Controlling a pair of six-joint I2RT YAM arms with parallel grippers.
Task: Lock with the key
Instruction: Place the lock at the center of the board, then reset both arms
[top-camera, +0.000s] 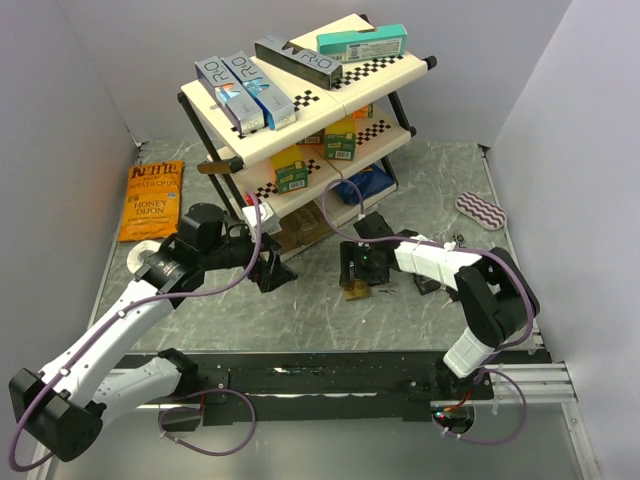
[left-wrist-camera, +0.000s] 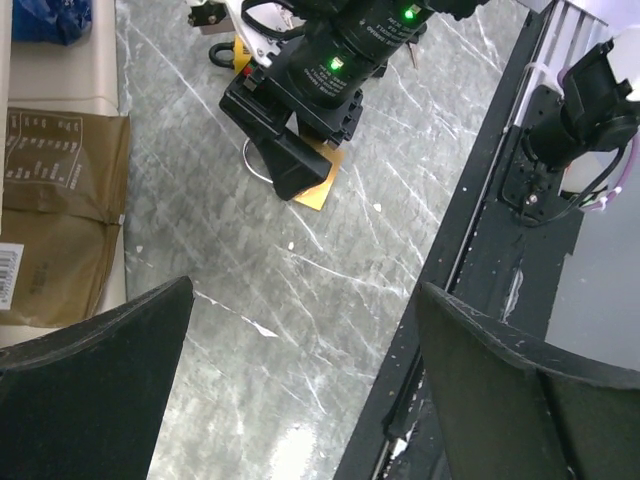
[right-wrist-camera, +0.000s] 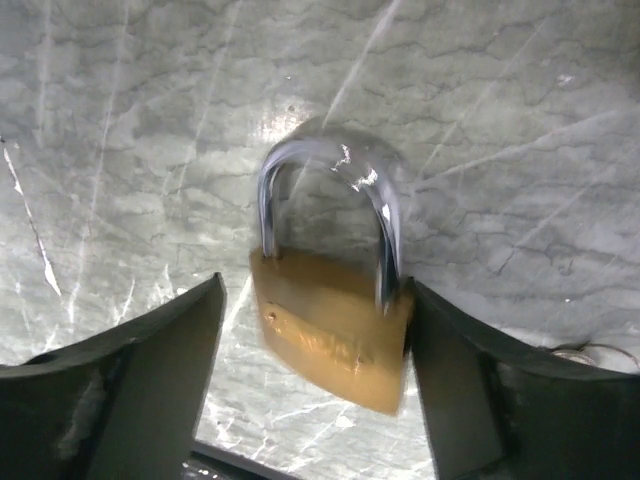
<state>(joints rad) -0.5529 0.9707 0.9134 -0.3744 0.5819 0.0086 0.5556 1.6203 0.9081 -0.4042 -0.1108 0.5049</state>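
Observation:
A brass padlock (right-wrist-camera: 330, 335) with a silver shackle lies on the grey marble table (right-wrist-camera: 120, 120). My right gripper (right-wrist-camera: 316, 285) is low over it, open, one finger on each side of the brass body. The right finger (right-wrist-camera: 470, 400) touches the body and the left finger (right-wrist-camera: 130, 390) stands apart from it. In the top view the padlock (top-camera: 354, 291) pokes out under the right gripper (top-camera: 357, 272). A thin key ring (right-wrist-camera: 590, 352) shows at the right edge, and a small key bunch (top-camera: 385, 290) lies beside the lock. My left gripper (left-wrist-camera: 305, 290) is open and empty above the table, left of the lock (left-wrist-camera: 318, 185).
A tilted three-level shelf rack (top-camera: 400, 75) with several boxes stands at the back. A brown paper packet (left-wrist-camera: 55, 215) lies on its bottom shelf. A chips bag (top-camera: 152, 200) lies at the far left, a striped pad (top-camera: 482, 210) at the right. A black rail (top-camera: 330, 375) runs along the front.

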